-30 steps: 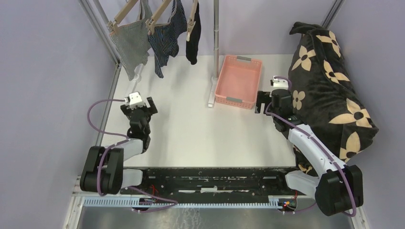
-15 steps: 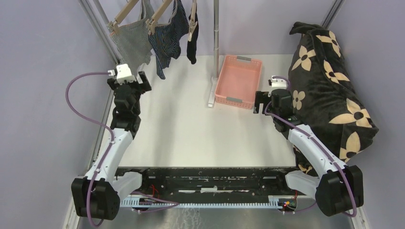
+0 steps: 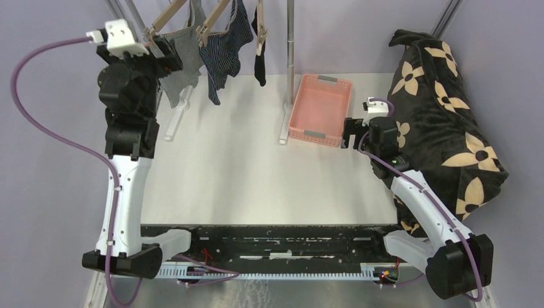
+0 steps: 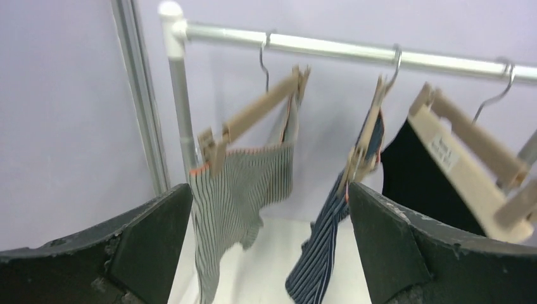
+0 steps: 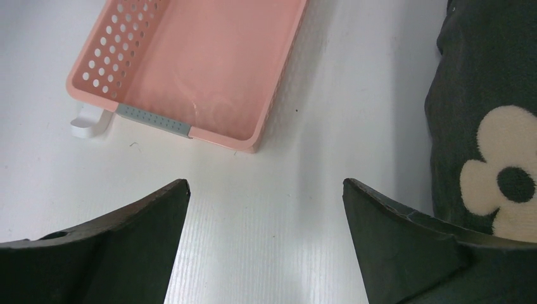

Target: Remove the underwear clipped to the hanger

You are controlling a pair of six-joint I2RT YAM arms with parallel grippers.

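Three pieces of underwear hang from wooden clip hangers (image 4: 253, 117) on a metal rail (image 4: 354, 50) at the back left. The grey-white striped one (image 3: 181, 61) (image 4: 244, 190) is leftmost, the navy striped one (image 3: 221, 48) (image 4: 323, 253) is in the middle, and the black one (image 3: 259, 61) (image 4: 424, 183) is on the right. My left gripper (image 3: 163, 54) (image 4: 269, 187) is raised high and open, close in front of the grey-white and navy pieces, holding nothing. Low over the table, my right gripper (image 3: 349, 133) (image 5: 265, 182) is open and empty, just short of the basket's near end.
A pink basket (image 3: 314, 135) (image 5: 221, 136) with nothing in it sits at the back centre-right. A large black flower-print blanket (image 3: 442, 115) (image 5: 487, 95) is heaped along the right side. The rack's upright pole (image 3: 292, 45) and white foot (image 3: 284, 125) stand left of the basket.
My left arm has risen from low over the table and stretched up and back-left to the hanging grey-white underwear. The right arm has barely moved. Both grippers stay open.
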